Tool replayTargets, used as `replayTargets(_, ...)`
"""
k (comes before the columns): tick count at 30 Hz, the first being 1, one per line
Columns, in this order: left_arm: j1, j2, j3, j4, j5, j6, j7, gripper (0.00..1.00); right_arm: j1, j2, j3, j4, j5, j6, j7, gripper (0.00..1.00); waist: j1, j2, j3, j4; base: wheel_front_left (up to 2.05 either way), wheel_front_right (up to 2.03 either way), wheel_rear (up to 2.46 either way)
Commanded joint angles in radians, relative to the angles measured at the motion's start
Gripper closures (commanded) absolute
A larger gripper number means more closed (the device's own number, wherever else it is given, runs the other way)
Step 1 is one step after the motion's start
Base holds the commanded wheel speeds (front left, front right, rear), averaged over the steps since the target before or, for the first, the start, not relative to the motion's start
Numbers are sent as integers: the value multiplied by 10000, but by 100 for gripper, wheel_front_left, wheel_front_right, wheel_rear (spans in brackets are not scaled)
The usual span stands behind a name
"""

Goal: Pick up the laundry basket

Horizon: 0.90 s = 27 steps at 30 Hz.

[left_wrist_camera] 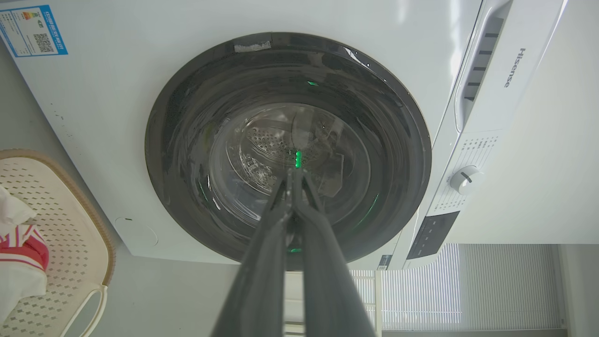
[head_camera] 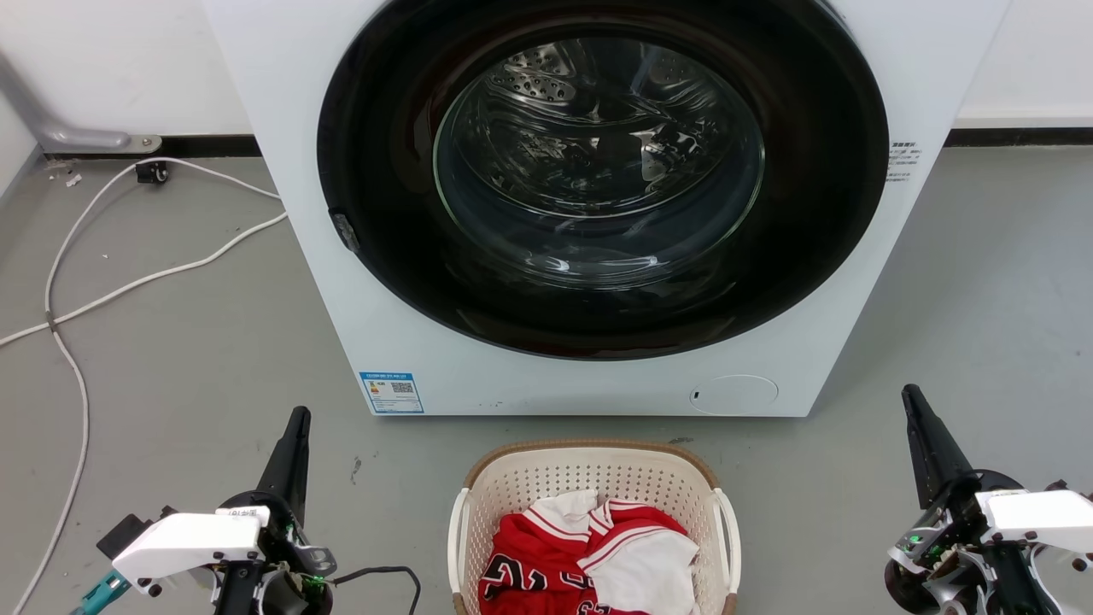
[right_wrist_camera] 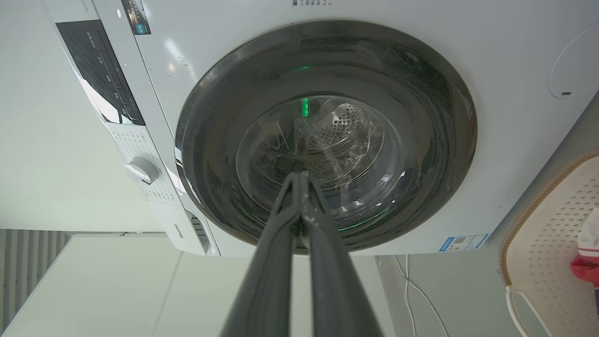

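The laundry basket [head_camera: 589, 476], cream perforated plastic with a brown rim and white loop handles, stands on the floor at the bottom centre of the head view, holding red and white clothes [head_camera: 589, 555]. Part of the laundry basket [left_wrist_camera: 61, 224] shows at the left edge of the left wrist view, and part of the laundry basket [right_wrist_camera: 552, 243] at the right edge of the right wrist view. My left gripper [head_camera: 299, 416] is shut, left of the basket and apart from it. On the other side my right gripper [head_camera: 909, 395] is shut too, well clear of the basket. Both point toward the washer.
A white front-loading washer [head_camera: 427, 342] with a closed dark round door [head_camera: 598, 171] stands just behind the basket. White cables [head_camera: 77, 376] trail over the grey floor at the left. A wall with a dark skirting runs behind.
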Motion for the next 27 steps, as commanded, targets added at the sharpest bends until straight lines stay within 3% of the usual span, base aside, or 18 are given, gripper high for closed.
replayTargets(1,-108,-3,19,15,9,-24,35,100,-104,32,-12,13,-65,-3,18,100,0,0,0,0,0,0,0)
replayTargets(27,-113,-32,65,16,60,-24,67,100,-109,61,-51,15,-78,-3,59,100,0,0,0,0,0,0,0)
